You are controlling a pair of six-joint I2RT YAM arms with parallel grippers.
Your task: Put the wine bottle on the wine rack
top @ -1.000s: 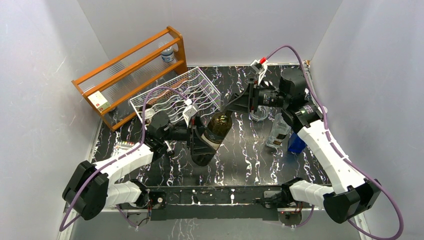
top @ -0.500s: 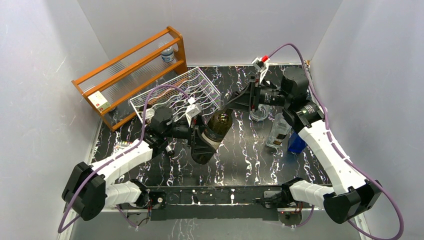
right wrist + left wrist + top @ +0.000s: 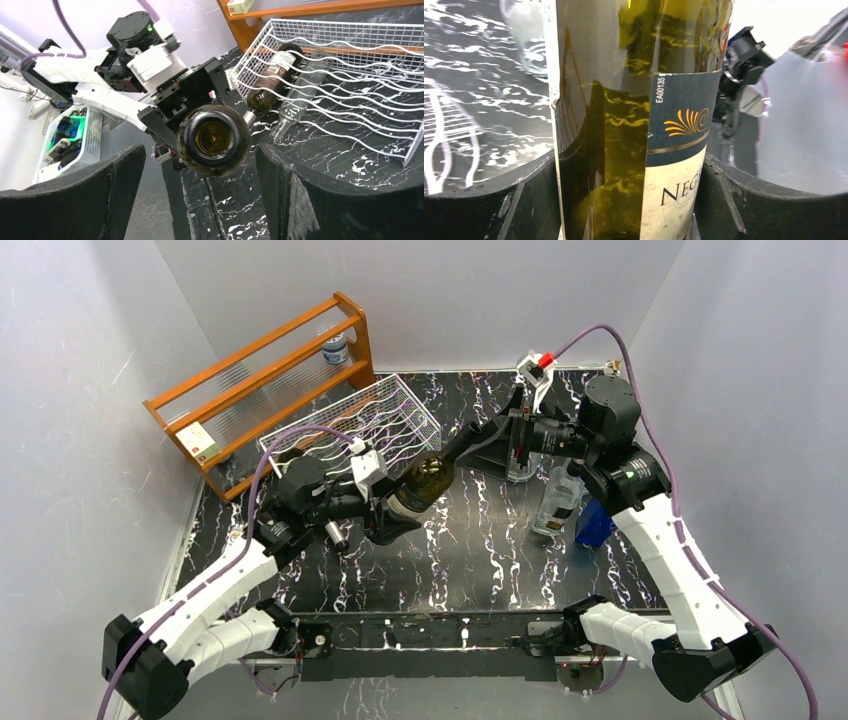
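wine bottle (image 3: 624, 100) label (image 3: 676, 165) lettering, left wrist

Bottles, five in all: one green wine bottle (image 3: 428, 478) at the table's centre; two lying in the rack, a dark labelled bottle (image 3: 274, 72) and a clear glass bottle (image 3: 300, 95); one tall clear bottle (image 3: 560, 502) standing at three o'clock; one small capped bottle (image 3: 337, 346) on the wooden frame. Racks, two: one white wire wine rack (image 3: 415, 420) at eleven o'clock, one orange wooden shelf frame (image 3: 260, 380) at ten o'clock. One small box (image 3: 203, 445) on that frame. One blue object (image 3: 596, 526) at three o'clock. Robot arms, two: left arm (image 3: 215, 580), right arm (image 3: 680, 560).
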